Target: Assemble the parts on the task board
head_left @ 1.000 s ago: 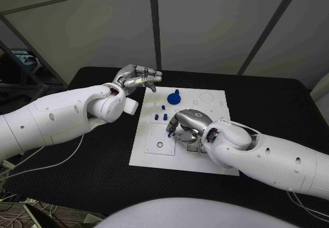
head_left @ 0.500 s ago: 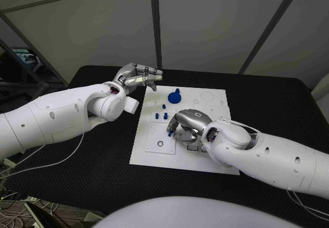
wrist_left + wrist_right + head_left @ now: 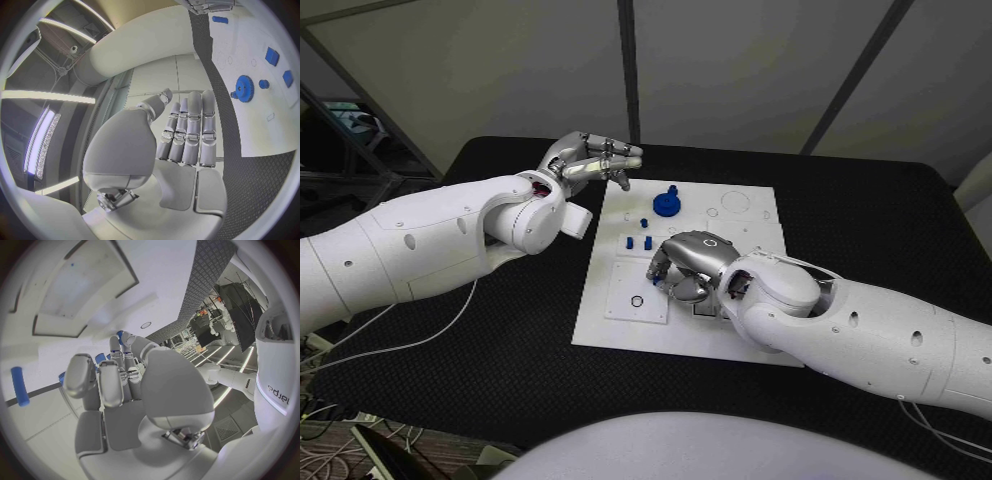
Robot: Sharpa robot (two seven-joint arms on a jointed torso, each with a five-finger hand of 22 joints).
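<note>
The white task board (image 3: pixel 733 335) lies in the middle of the black table. A blue gear (image 3: pixel 668 206) stands near its far edge, with small blue pieces (image 3: pixel 636 243) just in front of it. My right hand (image 3: pixel 689 265) is low over the board's middle, knuckles up and fingers curled down. In the right wrist view, small blue bits (image 3: pixel 100 358) show beside its fingers (image 3: pixel 111 382), and a blue peg (image 3: pixel 20 386) lies apart on the board. Whether it holds one is unclear. My left hand (image 3: pixel 596 160) hovers off the board's far left corner, fingers (image 3: pixel 187 130) straight, holding nothing. The gear (image 3: pixel 242 89) also shows beyond these fingers.
The board (image 3: pixel 262 115) has round holes and recesses, among them a round hole (image 3: pixel 636 303) at its near left and a ring outline (image 3: pixel 734 204) at the far right. Black table (image 3: pixel 488 350) surrounds the board on all sides.
My right hand and forearm have crept slightly to the left over the board. The left hand and the parts have stayed where they were.
</note>
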